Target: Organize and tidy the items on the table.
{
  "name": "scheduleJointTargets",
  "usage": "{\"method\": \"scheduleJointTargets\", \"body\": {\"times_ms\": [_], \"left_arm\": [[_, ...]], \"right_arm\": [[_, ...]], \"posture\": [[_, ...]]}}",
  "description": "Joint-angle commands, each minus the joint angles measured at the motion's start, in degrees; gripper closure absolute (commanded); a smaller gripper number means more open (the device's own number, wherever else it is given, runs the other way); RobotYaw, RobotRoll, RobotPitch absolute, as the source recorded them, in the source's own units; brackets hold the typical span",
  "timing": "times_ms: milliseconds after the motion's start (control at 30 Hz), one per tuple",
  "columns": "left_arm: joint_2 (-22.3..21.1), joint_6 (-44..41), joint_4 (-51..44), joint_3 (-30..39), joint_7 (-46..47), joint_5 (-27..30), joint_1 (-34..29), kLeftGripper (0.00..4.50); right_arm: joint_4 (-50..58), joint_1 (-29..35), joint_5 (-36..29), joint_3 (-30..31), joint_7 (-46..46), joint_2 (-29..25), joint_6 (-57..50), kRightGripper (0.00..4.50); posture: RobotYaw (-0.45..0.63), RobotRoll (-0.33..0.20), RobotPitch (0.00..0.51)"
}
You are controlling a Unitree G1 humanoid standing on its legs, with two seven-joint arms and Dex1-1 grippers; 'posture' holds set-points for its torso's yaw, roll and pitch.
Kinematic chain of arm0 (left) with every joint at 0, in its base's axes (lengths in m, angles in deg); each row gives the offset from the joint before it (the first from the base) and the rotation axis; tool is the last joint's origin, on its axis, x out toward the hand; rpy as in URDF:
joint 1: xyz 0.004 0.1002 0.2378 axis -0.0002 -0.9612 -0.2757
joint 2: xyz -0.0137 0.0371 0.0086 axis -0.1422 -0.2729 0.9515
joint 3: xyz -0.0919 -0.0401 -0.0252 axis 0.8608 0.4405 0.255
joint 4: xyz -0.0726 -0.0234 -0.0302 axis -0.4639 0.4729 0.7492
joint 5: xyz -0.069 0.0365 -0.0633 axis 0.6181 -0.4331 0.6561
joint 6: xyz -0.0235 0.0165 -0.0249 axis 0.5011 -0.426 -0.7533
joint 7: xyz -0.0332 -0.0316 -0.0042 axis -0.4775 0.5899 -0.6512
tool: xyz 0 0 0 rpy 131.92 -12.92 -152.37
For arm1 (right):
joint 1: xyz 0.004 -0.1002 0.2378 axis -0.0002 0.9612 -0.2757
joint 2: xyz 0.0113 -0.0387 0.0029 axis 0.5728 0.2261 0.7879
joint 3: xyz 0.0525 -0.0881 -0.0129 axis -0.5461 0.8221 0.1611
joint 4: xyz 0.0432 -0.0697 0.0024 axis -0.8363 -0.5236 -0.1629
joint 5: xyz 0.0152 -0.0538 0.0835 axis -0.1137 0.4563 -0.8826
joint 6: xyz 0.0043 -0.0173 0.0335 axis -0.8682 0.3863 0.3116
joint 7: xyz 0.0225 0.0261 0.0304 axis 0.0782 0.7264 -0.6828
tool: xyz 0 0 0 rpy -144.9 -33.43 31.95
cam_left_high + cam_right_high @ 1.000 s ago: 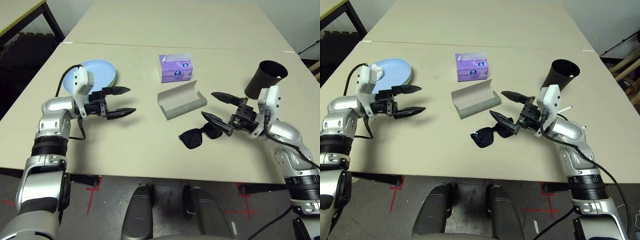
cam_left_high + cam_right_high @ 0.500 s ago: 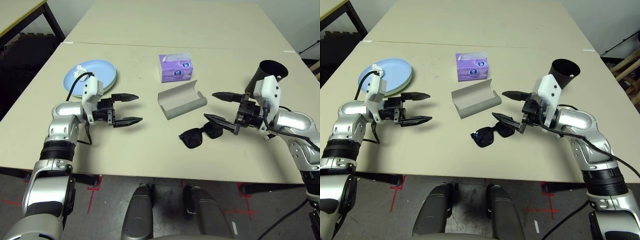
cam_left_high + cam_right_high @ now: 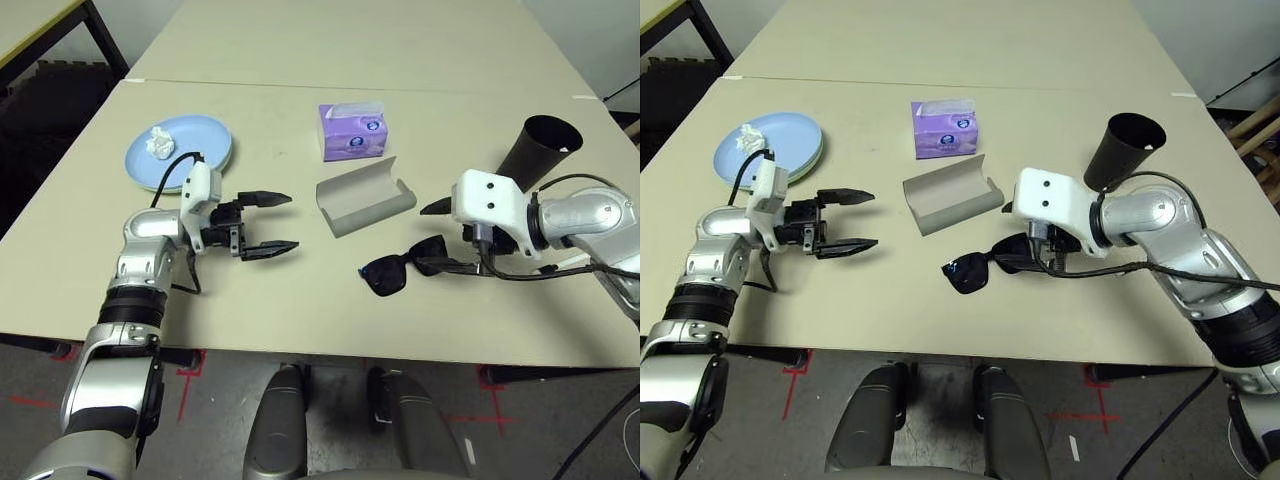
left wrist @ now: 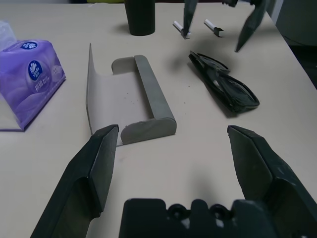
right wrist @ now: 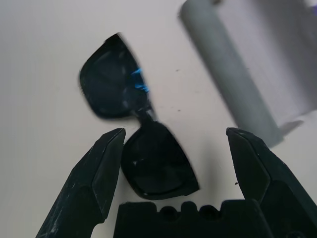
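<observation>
Tilting downward since a second ago, the right gripper (image 5: 171,148) now hangs over the black sunglasses (image 3: 400,272) on the desk (image 3: 300,300), jaws apart, likely about to pick them up for the grey glasses case (image 3: 362,197). The left gripper (image 3: 273,222), jaws apart, holds nothing.

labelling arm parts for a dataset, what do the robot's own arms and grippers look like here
Both forearms are silver metal with black ribbed bands at the joints. Each wrist carries a white boxy housing, and a thin black cable loops from it back along the arm. The left gripper and right gripper each have two black tapered, pointed fingers on a black base. No markings are legible.
</observation>
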Motion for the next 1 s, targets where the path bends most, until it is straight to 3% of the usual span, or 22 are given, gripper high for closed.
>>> {"method": "scheduleJointTargets", "body": {"times_ms": [33, 467, 1000], "left_arm": [[0.6, 0.8, -2.3, -0.8, 0.7, 0.2, -1.3, 0.03], [0.8, 0.4, -5.4, -1.1, 2.2, 0.7, -3.6, 0.03], [0.0, -0.8, -9.3, -1.6, 2.5, 1.2, -5.3, 0.03]], "right_arm": [[3.5, -1.7, 1.8, 2.1, 2.5, -0.7, -1.1, 0.0], [10.8, -11.6, 17.3, 14.0, 7.1, 0.2, -12.6, 0.0], [9.7, -14.6, 23.6, 18.7, 12.4, 3.5, -12.0, 0.0]], "posture": [[0.2, 0.0, 0.212], [0.22, 0.0, 0.223], [0.23, 0.0, 0.227]]}}
